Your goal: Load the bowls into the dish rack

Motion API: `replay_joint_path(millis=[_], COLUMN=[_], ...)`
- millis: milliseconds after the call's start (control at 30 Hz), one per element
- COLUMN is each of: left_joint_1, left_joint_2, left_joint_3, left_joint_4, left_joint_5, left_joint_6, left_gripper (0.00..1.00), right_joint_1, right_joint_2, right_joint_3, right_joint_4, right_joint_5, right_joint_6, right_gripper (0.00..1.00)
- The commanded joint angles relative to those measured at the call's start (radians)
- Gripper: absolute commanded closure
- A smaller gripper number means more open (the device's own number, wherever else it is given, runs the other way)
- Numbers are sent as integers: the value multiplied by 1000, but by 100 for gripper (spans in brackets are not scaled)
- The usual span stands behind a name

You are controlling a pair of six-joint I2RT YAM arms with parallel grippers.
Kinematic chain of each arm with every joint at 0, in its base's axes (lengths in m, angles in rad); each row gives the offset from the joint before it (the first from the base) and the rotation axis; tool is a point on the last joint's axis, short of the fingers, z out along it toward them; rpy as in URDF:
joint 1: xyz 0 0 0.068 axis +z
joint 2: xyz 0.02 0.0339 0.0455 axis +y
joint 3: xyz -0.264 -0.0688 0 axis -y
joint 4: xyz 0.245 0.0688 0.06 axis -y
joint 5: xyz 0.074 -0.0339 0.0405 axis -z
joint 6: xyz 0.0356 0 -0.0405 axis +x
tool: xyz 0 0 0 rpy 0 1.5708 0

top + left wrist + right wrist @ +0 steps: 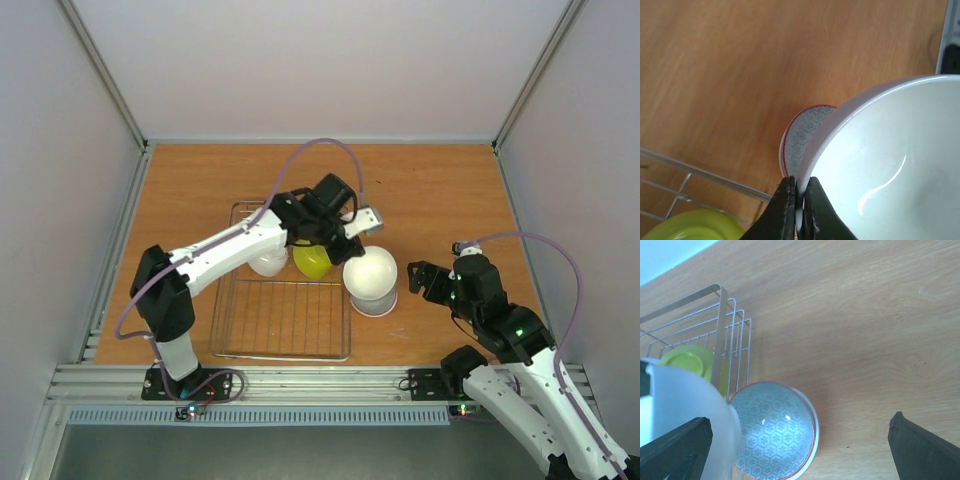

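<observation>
My left gripper [352, 256] is shut on the rim of a white bowl [371, 272] and holds it just past the right side of the dish rack [280, 330]; the fingers [787, 205] pinch the rim of this bowl [890, 165]. Under it a grey patterned bowl [380, 305] sits on the table, also seen in the wrist views [802, 137] [772, 437]. A yellow-green bowl [312, 261] and another white bowl [266, 263] stand in the rack. My right gripper [422, 280] is open and empty, right of the grey bowl. The orange bowl is out of view.
The rack's wire side [732, 325] stands right beside the grey bowl. The wooden table [440, 190] is walled by white panels on three sides. The left arm lies across the rack's far half.
</observation>
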Motion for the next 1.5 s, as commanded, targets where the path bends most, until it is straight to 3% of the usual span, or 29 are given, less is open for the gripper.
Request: replay_joint_path(millis=[0,233,367,733,1467], left_joint_1=[42,76,117,198,225], left_joint_2=[-35,-5,-2,-37,-128], left_joint_3=[10,-5,-3,-46,-121], left_joint_4=[61,68,81,155,260], left_joint_5=[173,208,264,328,426], left_joint_6=[-51,-61,-88,-135,-175], left_gripper=[99,99,100,100,99], right_joint_1=[3,4,3,3,3], right_joint_2=[-15,-24,-73,-128,-35], right_joint_3=[30,26,4,-91,-208], right_joint_4=[16,36,101,265,548], right_joint_5=[-71,-112,-241,-421,-532], right_joint_6=[-3,4,33,181,284], right_gripper=[2,2,1,1,4])
